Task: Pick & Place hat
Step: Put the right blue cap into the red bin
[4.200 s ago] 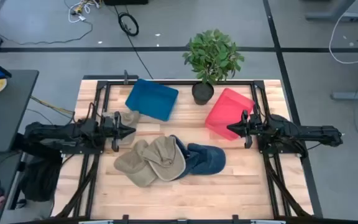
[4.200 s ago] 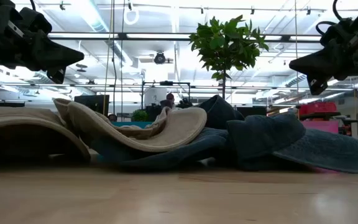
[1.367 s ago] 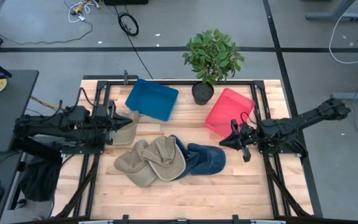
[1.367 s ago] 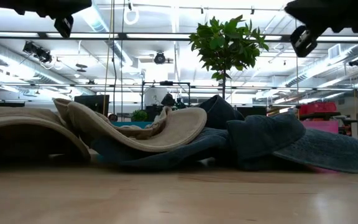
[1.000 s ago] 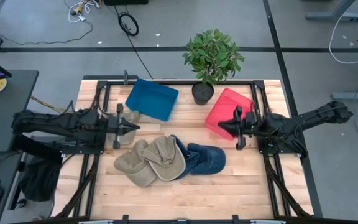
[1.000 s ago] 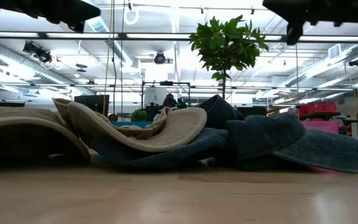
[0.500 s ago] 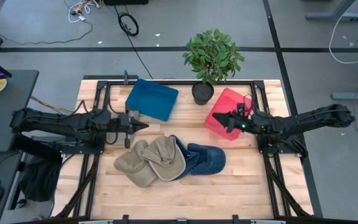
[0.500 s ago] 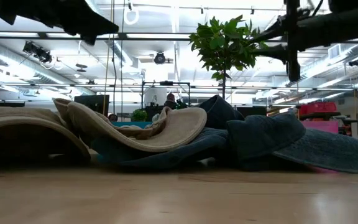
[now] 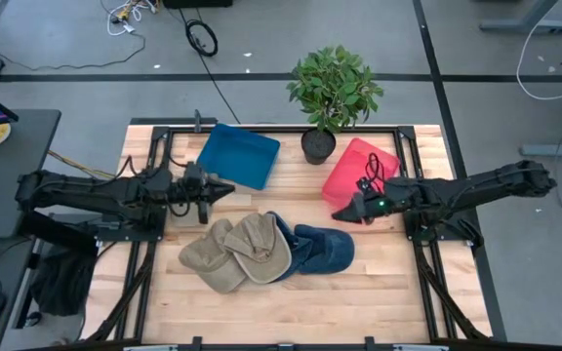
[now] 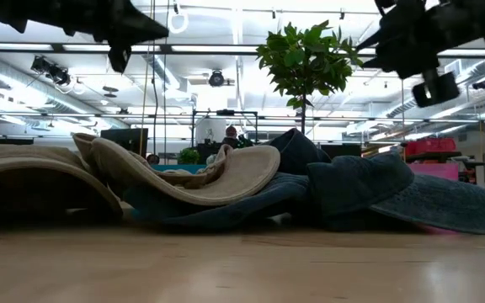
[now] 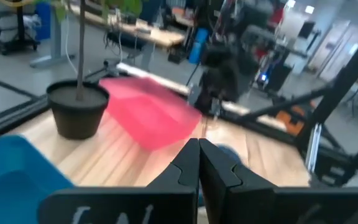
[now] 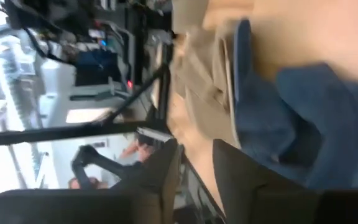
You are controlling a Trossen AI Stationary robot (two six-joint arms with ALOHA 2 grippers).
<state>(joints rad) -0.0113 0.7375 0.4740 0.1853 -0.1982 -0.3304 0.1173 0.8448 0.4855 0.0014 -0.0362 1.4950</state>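
A heap of hats lies mid-table: two tan hats [image 9: 213, 261] [image 9: 261, 246] overlap a dark blue hat [image 9: 322, 250], whose brim rests on the wood. In the low view the tan hats [image 10: 183, 172] and the blue hat [image 10: 394, 198] fill the middle. My left gripper [image 9: 226, 189] hovers shut above the table, between the blue bin and the heap. My right gripper [image 9: 344, 212] hangs open over the red bin's near corner, just beyond the blue hat; the right wrist view looks past its gap [image 12: 196, 171] at the blue hat [image 12: 291, 118].
A blue bin [image 9: 239, 154] and a red bin [image 9: 364, 171] sit at the far side, with a potted plant [image 9: 332, 93] between them. A black frame [image 9: 154, 146] borders the table. Bare wood [image 9: 291, 307] lies near the front edge.
My left gripper has moved toward the table's right, from the left side toward the blue bin's near corner. My right gripper has reached left and then toward the near edge, turning about its wrist, and now stands over the gap between red bin and blue hat. The hats have not moved.
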